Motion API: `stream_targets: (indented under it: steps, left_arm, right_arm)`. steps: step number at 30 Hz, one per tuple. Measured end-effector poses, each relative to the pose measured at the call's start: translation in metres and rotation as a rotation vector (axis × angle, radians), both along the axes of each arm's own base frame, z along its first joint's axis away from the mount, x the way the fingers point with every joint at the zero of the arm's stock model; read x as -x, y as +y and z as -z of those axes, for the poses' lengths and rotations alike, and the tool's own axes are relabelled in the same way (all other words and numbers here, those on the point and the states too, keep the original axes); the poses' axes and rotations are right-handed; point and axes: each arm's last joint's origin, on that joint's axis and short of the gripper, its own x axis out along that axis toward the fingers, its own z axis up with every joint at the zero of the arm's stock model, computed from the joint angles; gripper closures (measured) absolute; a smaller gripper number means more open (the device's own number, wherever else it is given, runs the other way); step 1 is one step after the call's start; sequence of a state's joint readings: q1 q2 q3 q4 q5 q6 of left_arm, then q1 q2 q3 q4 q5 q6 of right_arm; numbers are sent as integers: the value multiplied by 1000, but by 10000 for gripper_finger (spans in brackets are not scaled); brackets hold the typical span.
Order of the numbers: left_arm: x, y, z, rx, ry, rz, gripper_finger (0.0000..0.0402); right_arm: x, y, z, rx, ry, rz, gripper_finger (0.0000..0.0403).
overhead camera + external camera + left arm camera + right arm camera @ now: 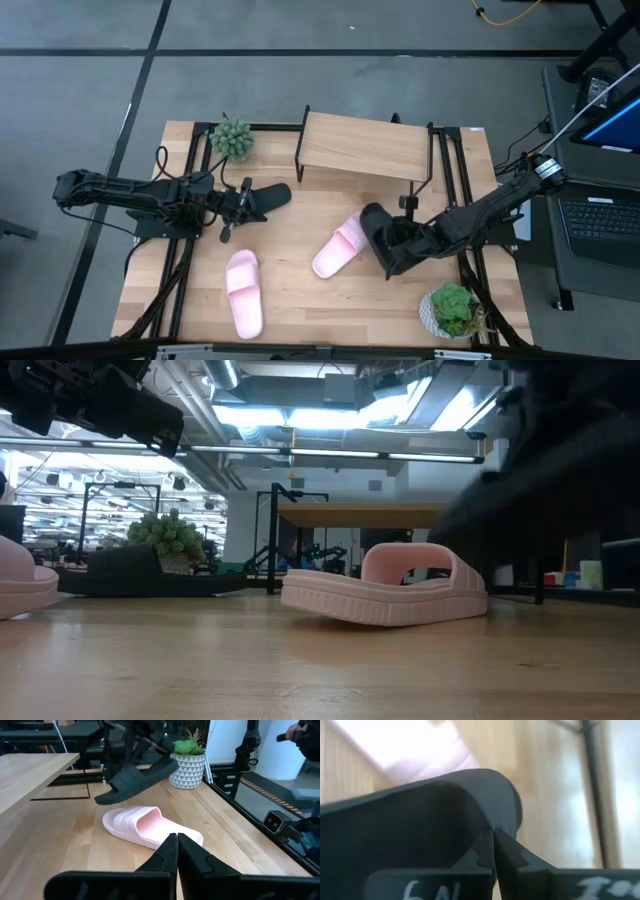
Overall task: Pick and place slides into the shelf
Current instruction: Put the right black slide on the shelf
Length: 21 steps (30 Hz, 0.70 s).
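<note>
High view: shelf (365, 147) at 12 o'clock on the table (300, 300), plank top bare. One black slide (268, 196) at about 10 o'clock from the table's middle, flat on the wood, just beside the left gripper (236, 200), not held by it. Left gripper pinched tight on nothing. One pink slide (341, 246) near the middle, a second pink slide (244, 293) at 7 o'clock. Right gripper (392, 255) at 4 o'clock, clamped on a second black slide (378, 232), just beside the middle pink slide. Small green plant (232, 138) at 11 o'clock, potted plant (452, 309) at 5 o'clock.

Low view: middle pink slide (385, 597) flat on the wood, shelf (355, 515) far behind it. Other pink slide (25, 582) at 9 o'clock, cut by the edge. Black slide (150, 572) lying by the small plant (168, 536).

Left wrist view: fingers (167, 855) pressed together, nothing between. Pink slide (147, 826) ahead on the table. Held black slide (137, 781) lifted off the wood, tilted, in front of the potted plant (190, 762).

Right wrist view: fingers (492, 851) shut tight on the edge of the black slide (420, 815), blurry wood behind.
</note>
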<state>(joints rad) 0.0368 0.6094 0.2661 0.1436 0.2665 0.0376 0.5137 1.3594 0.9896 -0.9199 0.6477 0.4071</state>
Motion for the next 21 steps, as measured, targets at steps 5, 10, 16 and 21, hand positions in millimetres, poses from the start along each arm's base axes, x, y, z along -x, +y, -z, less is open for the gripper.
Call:
stream_targets:
  steps: [5,10,16,21]
  left_arm:
    - [0,0,0,0,0,0,402]
    - [0,0,0,0,0,0,402]
    - [0,0,0,0,0,0,402]
    - [0,0,0,0,0,0,402]
  right_arm:
    - [-6,1,-18,67,-102,32,401]
    - [-14,-4,-30,172,-183,49,401]
    - [-32,-21,-44,240,-233,66,401]
    - [-46,-48,-54,266,-265,142,401]
